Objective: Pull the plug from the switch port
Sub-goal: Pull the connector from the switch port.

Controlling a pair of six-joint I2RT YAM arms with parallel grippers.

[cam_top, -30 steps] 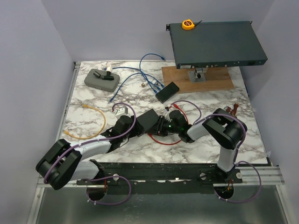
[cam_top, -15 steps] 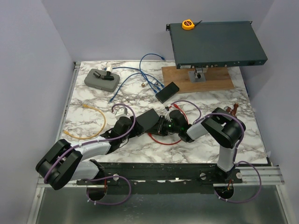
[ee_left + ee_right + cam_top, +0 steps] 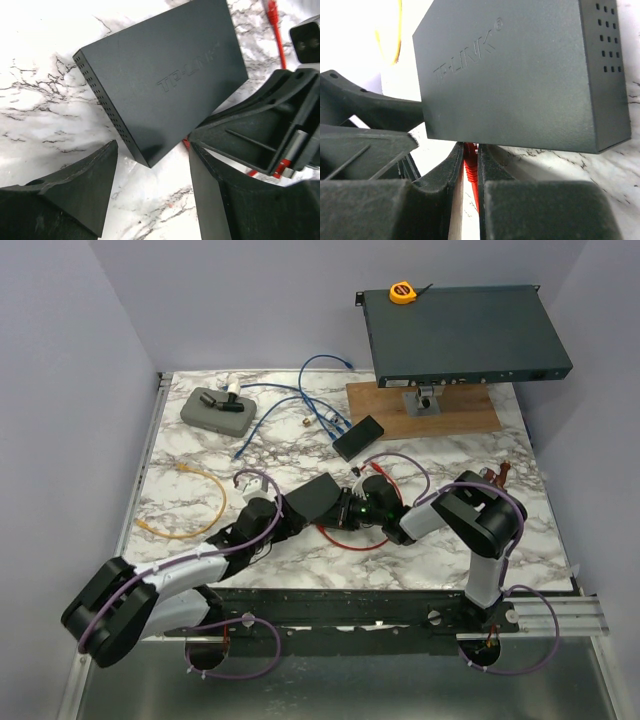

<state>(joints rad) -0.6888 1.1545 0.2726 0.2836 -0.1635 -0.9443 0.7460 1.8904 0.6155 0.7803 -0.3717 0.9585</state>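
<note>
A small black switch [image 3: 320, 498] lies tilted near the middle of the desk's [image 3: 450, 455] near edge, with both arms stretched low over the desk towards it from either side. The right gripper [image 3: 470, 167] meets the switch's port side, fingers pressed almost together and pinching the red plug [image 3: 469, 159], which sits right at the switch's edge and looks not yet drawn out. Its red cable [image 3: 340, 540] loops towards the near edge. The left gripper [image 3: 152, 150] is spread, its fingers straddling the switch's opposite corner, probably to brace the box so it does not slide when the plug is pulled. Whether those fingers touch it is unclear.
</note>
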